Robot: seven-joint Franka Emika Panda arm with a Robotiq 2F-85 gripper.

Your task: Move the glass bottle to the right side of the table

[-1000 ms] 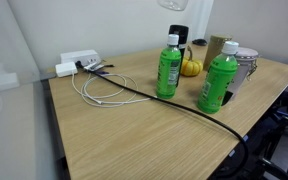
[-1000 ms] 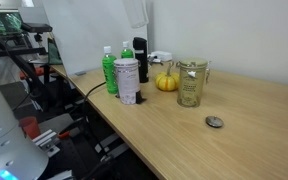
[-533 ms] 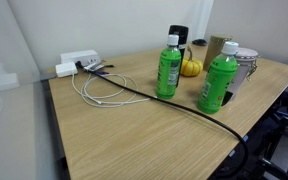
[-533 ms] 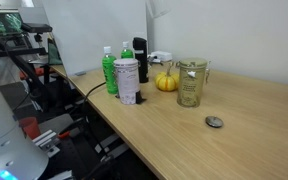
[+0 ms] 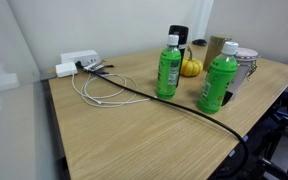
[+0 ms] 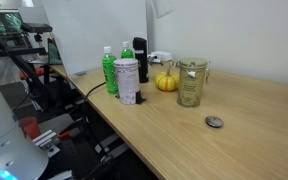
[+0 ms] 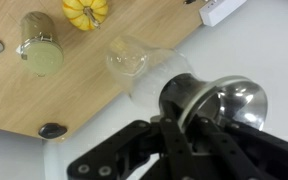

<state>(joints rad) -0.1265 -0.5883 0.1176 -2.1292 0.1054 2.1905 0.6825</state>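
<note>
In the wrist view my gripper [image 7: 180, 128] is shut on the glass bottle [image 7: 134, 62]. Its black fingers clamp just below the dark metallic flared collar [image 7: 220, 100]. The clear body points away from me toward the table [image 7: 84, 95]. The bottle hangs high in the air over the table's edge, far above the wood. The bottle's clear end shows at the top edge of the second exterior view, but the gripper shows in neither.
Two green bottles [image 5: 168, 68] [image 5: 220, 80] stand beside a small pumpkin [image 5: 190, 67] [image 7: 86, 12] and a lidded jar [image 6: 191, 83] [image 7: 39, 45]. A black cable [image 5: 164, 100], a white cable [image 5: 99, 88] and a power strip [image 5: 77, 62] lie on the table. A loose round lid [image 6: 214, 122] lies there too.
The table scene has not changed. The glass bottle at the top edge of an exterior view has slipped out of the frame.
</note>
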